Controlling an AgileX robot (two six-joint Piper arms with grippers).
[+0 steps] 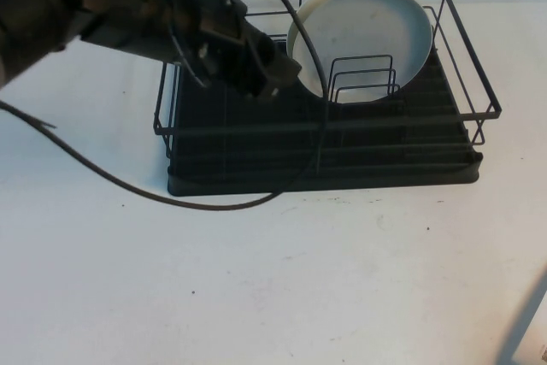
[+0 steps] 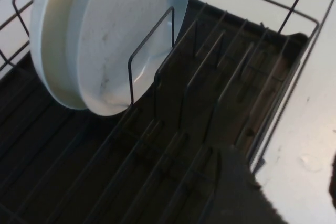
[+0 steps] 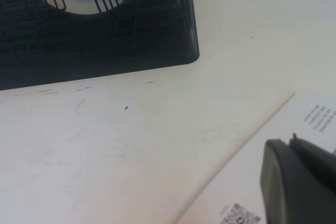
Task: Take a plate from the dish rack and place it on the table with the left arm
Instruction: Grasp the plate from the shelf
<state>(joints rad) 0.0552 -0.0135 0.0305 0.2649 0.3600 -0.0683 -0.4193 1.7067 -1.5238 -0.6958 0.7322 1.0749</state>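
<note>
The plate [image 1: 369, 30] stands on edge in the back right part of the black dish rack [image 1: 325, 179], leaning against wire dividers [image 1: 359, 79]. Its face shows faint smudges in the left wrist view [image 2: 113, 30]. A second plate [image 2: 50, 40] stands right behind it, touching it. My left gripper [image 1: 273, 74] hovers over the rack's left half, just left of the plates and apart from them. In the left wrist view the left gripper [image 2: 281, 161] is open and empty. My right gripper [image 3: 283, 145] is shut and empty, low over the white table [image 1: 282, 288] at the front right.
The left arm's black cable [image 1: 171, 198] loops over the table in front of the rack's left corner. A printed paper sheet [image 3: 294, 124] lies under the right gripper. The rack's ribbed tray [image 2: 105, 171] and wire rim [image 1: 479, 83] surround the plates.
</note>
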